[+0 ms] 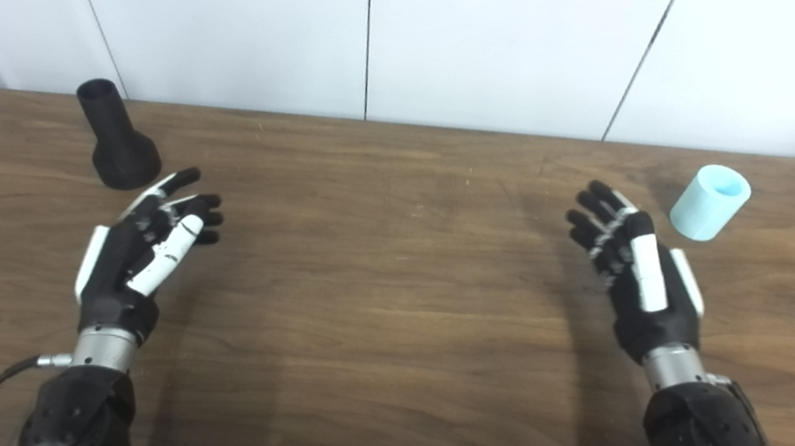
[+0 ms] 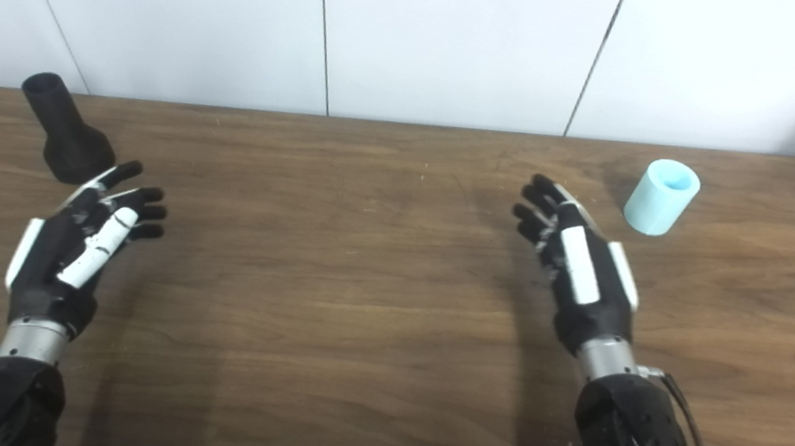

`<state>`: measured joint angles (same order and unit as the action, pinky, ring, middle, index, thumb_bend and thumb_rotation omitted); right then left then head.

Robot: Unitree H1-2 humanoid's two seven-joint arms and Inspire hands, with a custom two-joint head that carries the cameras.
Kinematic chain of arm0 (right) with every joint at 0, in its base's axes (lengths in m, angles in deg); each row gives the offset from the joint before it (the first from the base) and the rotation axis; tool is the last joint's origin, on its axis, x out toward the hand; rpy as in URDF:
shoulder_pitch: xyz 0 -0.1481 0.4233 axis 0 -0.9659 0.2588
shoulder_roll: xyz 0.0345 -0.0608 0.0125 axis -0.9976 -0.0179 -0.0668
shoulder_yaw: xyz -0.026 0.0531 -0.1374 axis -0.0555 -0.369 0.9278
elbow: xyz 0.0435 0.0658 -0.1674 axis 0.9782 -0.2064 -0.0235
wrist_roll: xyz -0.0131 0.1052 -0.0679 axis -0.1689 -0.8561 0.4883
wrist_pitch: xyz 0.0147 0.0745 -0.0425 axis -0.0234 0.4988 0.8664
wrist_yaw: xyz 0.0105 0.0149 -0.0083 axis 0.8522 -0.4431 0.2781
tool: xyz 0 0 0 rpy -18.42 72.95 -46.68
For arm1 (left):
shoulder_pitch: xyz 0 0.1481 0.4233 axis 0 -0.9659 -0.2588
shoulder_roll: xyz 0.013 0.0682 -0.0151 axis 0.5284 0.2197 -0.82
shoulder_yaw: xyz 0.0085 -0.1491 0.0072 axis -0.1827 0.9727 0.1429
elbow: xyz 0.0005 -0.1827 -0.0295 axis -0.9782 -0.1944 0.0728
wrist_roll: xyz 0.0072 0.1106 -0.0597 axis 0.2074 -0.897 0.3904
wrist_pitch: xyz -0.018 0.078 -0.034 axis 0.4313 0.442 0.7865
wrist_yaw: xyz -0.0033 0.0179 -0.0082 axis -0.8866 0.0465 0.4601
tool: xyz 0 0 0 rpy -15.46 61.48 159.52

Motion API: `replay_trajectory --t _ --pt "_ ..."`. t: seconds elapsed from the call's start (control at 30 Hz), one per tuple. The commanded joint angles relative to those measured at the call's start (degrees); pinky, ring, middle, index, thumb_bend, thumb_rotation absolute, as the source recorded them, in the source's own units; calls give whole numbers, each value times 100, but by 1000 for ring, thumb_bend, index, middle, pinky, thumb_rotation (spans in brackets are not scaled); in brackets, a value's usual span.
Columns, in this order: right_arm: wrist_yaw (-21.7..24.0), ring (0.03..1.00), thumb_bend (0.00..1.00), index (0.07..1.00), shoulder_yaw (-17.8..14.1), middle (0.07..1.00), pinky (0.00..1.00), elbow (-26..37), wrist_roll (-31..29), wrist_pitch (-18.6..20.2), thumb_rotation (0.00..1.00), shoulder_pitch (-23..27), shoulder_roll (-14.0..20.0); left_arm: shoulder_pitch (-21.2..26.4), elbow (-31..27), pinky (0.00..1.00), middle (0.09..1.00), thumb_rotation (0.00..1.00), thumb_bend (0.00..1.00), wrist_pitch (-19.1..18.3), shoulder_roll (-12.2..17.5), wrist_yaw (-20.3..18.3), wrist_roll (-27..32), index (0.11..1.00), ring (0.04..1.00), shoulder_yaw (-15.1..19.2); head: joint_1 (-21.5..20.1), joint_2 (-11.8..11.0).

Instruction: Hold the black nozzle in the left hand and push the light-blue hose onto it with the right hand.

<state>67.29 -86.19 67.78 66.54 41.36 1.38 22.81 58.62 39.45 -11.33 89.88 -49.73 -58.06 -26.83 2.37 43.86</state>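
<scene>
The black nozzle (image 1: 117, 137) stands on its wide base at the table's far left, narrow tube leaning up toward the wall. My left hand (image 1: 144, 243) hovers just in front and to the right of it, open, fingers spread and holding nothing. A short light-blue hose piece (image 1: 710, 202) stands tilted at the far right of the table, its open end up. To its left and slightly nearer is my right hand (image 1: 635, 269), open and empty, with a small gap between it and the hose.
The brown wooden table (image 1: 387, 312) runs across the whole view, with rounded far corners. White wall panels (image 1: 418, 38) rise directly behind its back edge.
</scene>
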Motion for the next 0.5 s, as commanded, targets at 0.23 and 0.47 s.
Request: replay_trajectory --t 0.23,0.47 --pt "790 911 765 913 500 923 883 141 26 -143 435 110 538 43 -83 823 882 312 630 207 850 -745 -374 841 865 -497 -23 -18" --pt "983 1000 746 1000 509 1000 1000 79 -372 -264 801 34 508 -2 44 1000 1000 607 874 521 932 -830 -262 1000 1000 -612 -7 -11"
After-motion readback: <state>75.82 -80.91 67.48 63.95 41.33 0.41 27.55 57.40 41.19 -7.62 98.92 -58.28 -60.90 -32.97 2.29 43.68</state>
